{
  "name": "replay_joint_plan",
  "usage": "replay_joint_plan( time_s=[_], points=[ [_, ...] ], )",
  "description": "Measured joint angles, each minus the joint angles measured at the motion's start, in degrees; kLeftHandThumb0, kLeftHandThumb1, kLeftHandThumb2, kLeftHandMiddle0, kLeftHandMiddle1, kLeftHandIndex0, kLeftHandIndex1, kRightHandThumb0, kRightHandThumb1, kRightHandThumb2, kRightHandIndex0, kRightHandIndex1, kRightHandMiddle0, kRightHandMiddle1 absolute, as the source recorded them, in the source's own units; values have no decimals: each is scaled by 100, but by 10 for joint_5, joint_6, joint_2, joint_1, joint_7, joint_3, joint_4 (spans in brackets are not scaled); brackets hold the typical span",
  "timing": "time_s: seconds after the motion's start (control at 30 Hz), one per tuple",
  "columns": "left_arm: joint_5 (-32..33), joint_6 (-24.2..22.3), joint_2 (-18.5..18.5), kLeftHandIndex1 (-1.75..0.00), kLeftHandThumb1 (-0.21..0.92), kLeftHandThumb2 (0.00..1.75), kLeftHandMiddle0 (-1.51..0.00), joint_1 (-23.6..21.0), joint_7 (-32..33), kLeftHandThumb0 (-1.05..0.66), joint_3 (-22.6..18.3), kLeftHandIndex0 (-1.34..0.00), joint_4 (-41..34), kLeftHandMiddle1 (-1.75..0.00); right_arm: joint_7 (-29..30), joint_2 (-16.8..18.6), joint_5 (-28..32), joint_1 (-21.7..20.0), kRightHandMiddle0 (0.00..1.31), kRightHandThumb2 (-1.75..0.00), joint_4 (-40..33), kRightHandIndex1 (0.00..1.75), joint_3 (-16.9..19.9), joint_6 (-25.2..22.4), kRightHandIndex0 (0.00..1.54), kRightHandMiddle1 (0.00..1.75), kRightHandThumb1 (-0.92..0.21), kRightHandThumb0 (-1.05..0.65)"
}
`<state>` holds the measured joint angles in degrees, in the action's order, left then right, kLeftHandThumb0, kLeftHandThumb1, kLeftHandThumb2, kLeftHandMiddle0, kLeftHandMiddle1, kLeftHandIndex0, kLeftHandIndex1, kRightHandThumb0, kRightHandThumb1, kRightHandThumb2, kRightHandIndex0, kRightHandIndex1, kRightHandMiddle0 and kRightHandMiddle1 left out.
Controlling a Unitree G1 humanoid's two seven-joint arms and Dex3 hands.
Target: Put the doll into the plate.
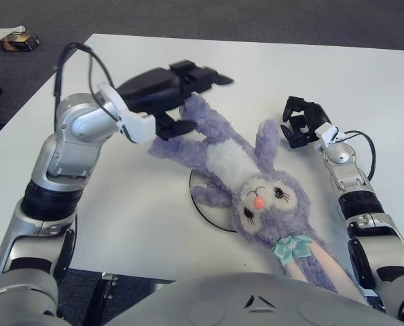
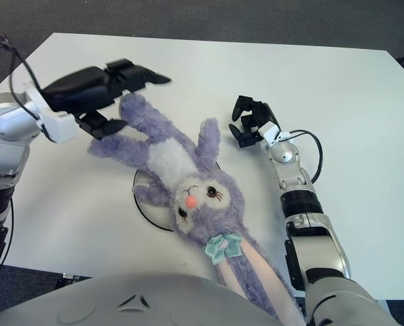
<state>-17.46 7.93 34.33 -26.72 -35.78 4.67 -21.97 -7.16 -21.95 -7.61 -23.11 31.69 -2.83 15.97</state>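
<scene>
The doll (image 1: 232, 173), a purple plush rabbit with a white belly, a pink nose and a teal bow at the base of its ears, lies stretched on the white table (image 1: 310, 75), legs toward 11 o'clock and long ears reaching toward 5 o'clock at the near edge. Its belly and head cover most of the plate (image 1: 200, 207), a flat white disc with a dark rim of which only the arc at 8 o'clock shows from under the plush. The left hand (image 1: 178, 88) hangs over the doll's feet at 11 o'clock of the plate, its fingers (image 1: 208, 75) spread, the upper ones stretched out above the legs and the lower one close to the fur; it holds nothing, though whether that lower finger brushes the plush I cannot tell. The right hand (image 1: 302, 122) shows at 2 o'clock of the plate, just beside the tip of the doll's upright arm, its fingers curled in on themselves around nothing. A small brown object (image 1: 20, 42) lies on the dark floor beyond the table's far left corner.
</scene>
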Motion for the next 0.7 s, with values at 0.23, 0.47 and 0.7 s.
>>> replay_joint_plan(
  time_s=[0.23,0.47,0.7],
  points=[
    [-72,7,-28,-113,92,112,-30,5,113,-93,-14,0,39,-111,10,1,-10,6,66,-139,-17,175,-2,-19,127,175,-26,-51],
    [-80,-5,-42,-113,92,109,-24,-6,156,-88,-30,0,45,-94,13,0,-20,2,65,-137,-17,175,-8,-19,125,175,-27,-50],
    [-34,-48,-26,-94,92,112,-15,-44,146,-88,-70,0,72,-80,13,1,-22,1,64,-136,-16,175,-10,-19,123,175,-29,-50]
  ],
)
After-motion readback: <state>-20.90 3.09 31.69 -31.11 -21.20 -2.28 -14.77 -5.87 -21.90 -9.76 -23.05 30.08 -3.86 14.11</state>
